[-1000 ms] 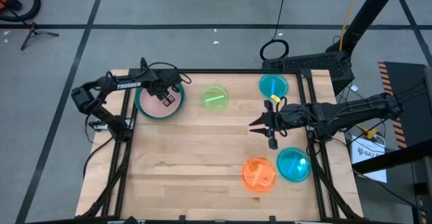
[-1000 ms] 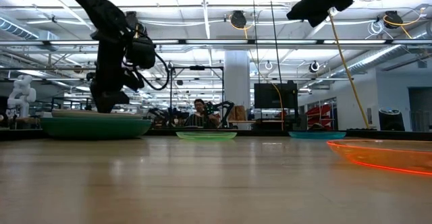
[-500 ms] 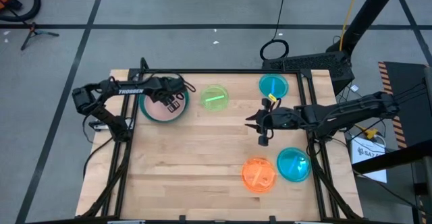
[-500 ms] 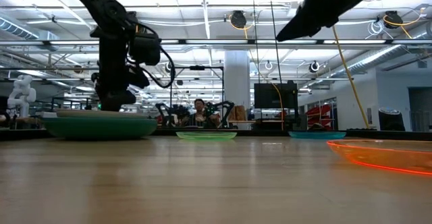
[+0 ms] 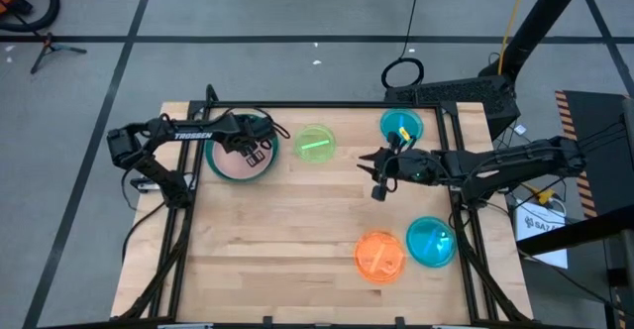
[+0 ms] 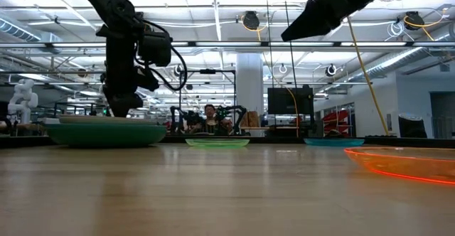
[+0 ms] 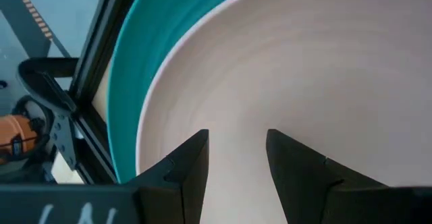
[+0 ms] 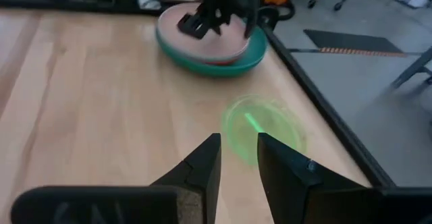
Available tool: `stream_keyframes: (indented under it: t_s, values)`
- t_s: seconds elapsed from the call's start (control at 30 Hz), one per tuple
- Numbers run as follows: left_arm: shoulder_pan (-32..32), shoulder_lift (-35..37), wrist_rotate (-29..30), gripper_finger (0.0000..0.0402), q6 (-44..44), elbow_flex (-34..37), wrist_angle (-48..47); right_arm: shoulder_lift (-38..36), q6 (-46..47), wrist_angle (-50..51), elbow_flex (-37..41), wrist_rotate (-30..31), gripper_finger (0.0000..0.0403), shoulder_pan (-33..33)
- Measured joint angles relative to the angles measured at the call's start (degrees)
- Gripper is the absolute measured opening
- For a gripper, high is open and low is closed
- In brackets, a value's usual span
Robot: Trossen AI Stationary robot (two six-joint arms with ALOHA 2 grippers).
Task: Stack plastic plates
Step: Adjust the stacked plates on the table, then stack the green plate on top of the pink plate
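A stack of larger plates point(image 5: 230, 163) sits at the table's far left, a pink plate point(image 7: 324, 69) lying in a teal one point(image 7: 135, 62). My left gripper point(image 5: 257, 152) hangs open just above the pink plate point(image 6: 122, 111). Four smaller plates lie flat on the wood: lime point(image 5: 315, 143), orange point(image 5: 380, 257), and two blue ones point(image 5: 400, 126) point(image 5: 431, 242). My right gripper point(image 5: 372, 175) is open and raised over the table's middle right, its fingers pointing toward the lime plate point(image 8: 260, 126).
Black frame rails run along the table's left edge point(image 5: 183, 185) and right edge point(image 5: 461, 210). Bare wood lies between the plates in the table's middle and near left point(image 5: 267, 240). A person sits in the room beyond the far edge point(image 6: 210, 115).
My right gripper has moved toward the table's far left, nearer the lime plate, and come lower. My left gripper has shifted a little toward the right over the stack.
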State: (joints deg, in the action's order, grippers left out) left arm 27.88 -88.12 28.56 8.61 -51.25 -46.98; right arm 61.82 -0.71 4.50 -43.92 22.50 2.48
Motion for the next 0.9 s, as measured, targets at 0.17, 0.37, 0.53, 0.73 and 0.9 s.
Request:
stream_keyframes:
  t_s: [0.17,0.37,0.53,0.73,0.9]
  values:
    - [0.0,0.0,1.1,0.0157,-1.5,-1.7,0.0,0.0,-1.2,-0.6,0.0,0.0,0.009,-3.5]
    - [0.0,0.0,1.3,0.0157,-3.6,-4.1,0.1,0.0,-6.5,-3.6,0.0,-0.2,0.009,-7.7]
    - [-0.6,0.0,0.8,0.0157,-5.6,-6.7,0.4,0.0,-13.1,-6.8,-0.1,-0.5,0.009,-10.8]
    - [-2.9,0.1,-5.7,0.0157,-11.2,-8.4,5.4,0.0,-17.3,-9.5,-0.1,-8.5,0.009,-15.4]
    - [-5.7,0.1,-13.3,0.0157,-15.9,-8.4,13.2,-0.1,-20.3,-11.3,-0.1,-14.7,0.009,-18.8]
